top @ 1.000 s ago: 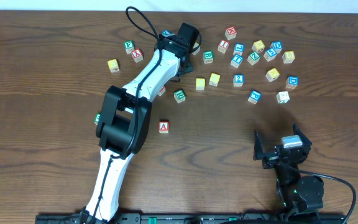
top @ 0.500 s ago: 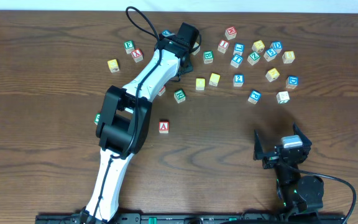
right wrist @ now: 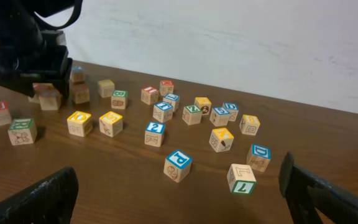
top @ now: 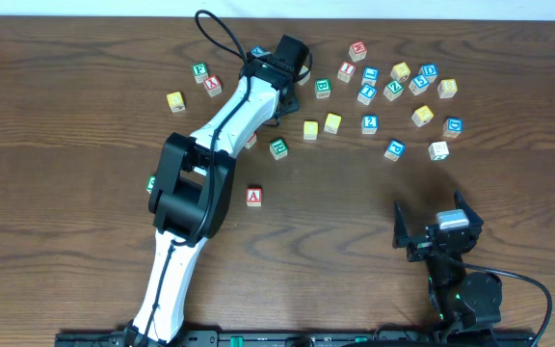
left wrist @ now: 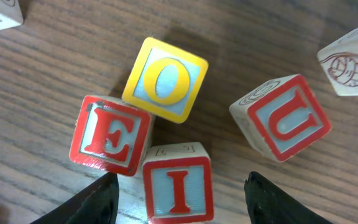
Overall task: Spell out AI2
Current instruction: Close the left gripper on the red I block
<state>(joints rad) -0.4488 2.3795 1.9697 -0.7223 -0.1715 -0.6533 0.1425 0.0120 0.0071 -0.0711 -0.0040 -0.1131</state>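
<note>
Left jaws stand apart, straddling the I cube [left wrist: 178, 185] without touching, presumably lined up to pinch it; the E cube [left wrist: 110, 135] touches it, crowding one side; the A cube [top: 253, 197] sits well apart from it; right jaws gape empty, far from it.

Dark wood-grain table [top: 66, 193] under even light, plain white wall [right wrist: 229, 37] behind its far edge.

Two robot arms [top: 222, 125], about twenty-five wooden alphabet cubes [top: 369, 123], one table [top: 66, 193]
</note>
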